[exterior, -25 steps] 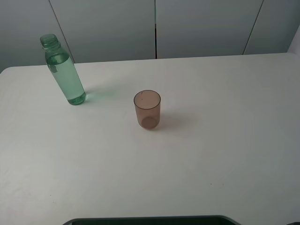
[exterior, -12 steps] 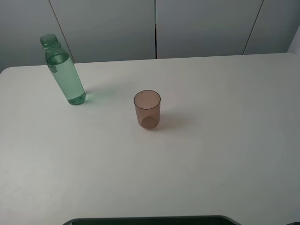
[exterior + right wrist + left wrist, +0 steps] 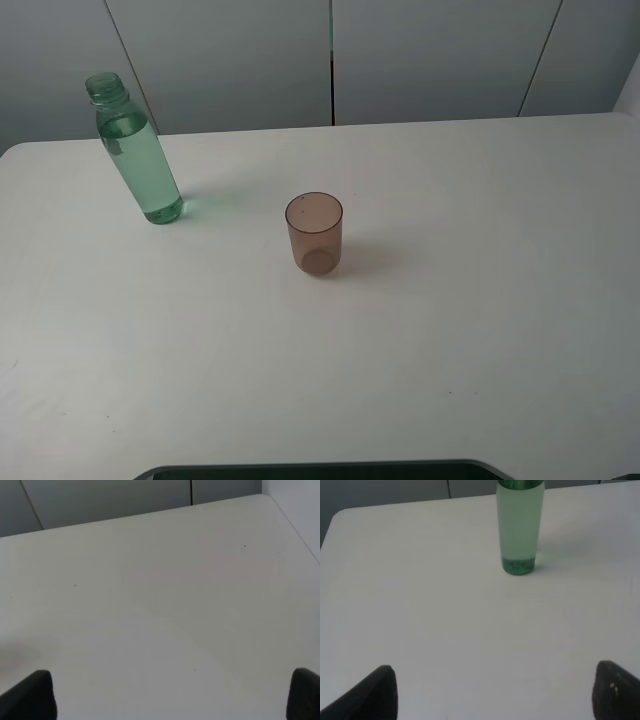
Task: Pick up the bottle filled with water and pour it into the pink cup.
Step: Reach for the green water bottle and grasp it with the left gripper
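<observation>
The green-tinted bottle stands upright at the table's far left, uncapped and mostly full of water. It also shows in the left wrist view, ahead of my left gripper, whose fingers are spread wide with nothing between them. The pink cup stands upright near the table's middle, to the right of the bottle, and looks empty. My right gripper is open over bare table, its fingertips far apart; neither bottle nor cup shows in its view. Neither gripper shows in the exterior high view.
The white table has a grey panelled wall behind its far edge. A dark edge shows along the bottom of the exterior high view. The table's right edge shows in the right wrist view.
</observation>
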Motion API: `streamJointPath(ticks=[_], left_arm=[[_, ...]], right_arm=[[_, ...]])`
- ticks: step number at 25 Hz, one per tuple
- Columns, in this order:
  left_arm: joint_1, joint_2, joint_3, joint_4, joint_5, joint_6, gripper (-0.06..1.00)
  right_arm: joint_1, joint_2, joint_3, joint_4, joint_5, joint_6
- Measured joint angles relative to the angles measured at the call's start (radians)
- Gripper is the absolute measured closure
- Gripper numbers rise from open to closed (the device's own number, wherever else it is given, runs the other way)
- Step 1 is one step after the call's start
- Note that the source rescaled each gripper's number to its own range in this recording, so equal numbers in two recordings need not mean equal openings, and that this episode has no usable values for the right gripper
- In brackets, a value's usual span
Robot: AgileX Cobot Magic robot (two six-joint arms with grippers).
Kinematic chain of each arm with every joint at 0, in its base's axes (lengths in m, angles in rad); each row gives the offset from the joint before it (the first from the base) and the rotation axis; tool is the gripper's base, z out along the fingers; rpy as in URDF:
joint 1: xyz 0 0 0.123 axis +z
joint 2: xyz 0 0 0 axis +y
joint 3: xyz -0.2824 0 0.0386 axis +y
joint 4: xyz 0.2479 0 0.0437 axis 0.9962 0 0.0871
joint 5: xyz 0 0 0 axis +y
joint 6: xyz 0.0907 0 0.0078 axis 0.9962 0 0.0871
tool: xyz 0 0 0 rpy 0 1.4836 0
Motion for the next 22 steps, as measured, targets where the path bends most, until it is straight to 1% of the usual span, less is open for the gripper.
streamJointPath(ticks=[2, 6, 8, 10, 13, 16, 17, 20, 22], left_arm=[[0.000, 0.001, -0.003, 0.006, 0.000, 0.000, -0.06], [-0.012, 0.035, -0.078, 0.047, -0.017, 0.000, -0.06], [-0.023, 0.084, -0.110, 0.080, -0.068, 0.000, -0.06], [-0.025, 0.141, -0.122, 0.108, -0.159, 0.000, -0.06], [-0.027, 0.224, -0.122, 0.124, -0.374, -0.004, -0.06], [-0.027, 0.309, -0.110, 0.137, -0.647, -0.024, -0.06], [-0.027, 0.337, -0.095, 0.145, -0.721, -0.040, -0.06], [-0.027, 0.410, -0.009, 0.167, -1.016, -0.105, -0.06], [-0.027, 0.458, 0.071, 0.170, -1.206, -0.121, -0.06]], right_arm=[[0.000, 0.000, 0.000, 0.000, 0.000, 0.000], [0.000, 0.000, 0.000, 0.000, 0.000, 0.000], [0.000, 0.000, 0.000, 0.000, 0.000, 0.000], [0.000, 0.000, 0.000, 0.000, 0.000, 0.000], [0.000, 0.000, 0.000, 0.000, 0.000, 0.000], [0.000, 0.000, 0.000, 0.000, 0.000, 0.000], [0.000, 0.000, 0.000, 0.000, 0.000, 0.000], [0.000, 0.000, 0.000, 0.000, 0.000, 0.000], [0.000, 0.000, 0.000, 0.000, 0.000, 0.000]])
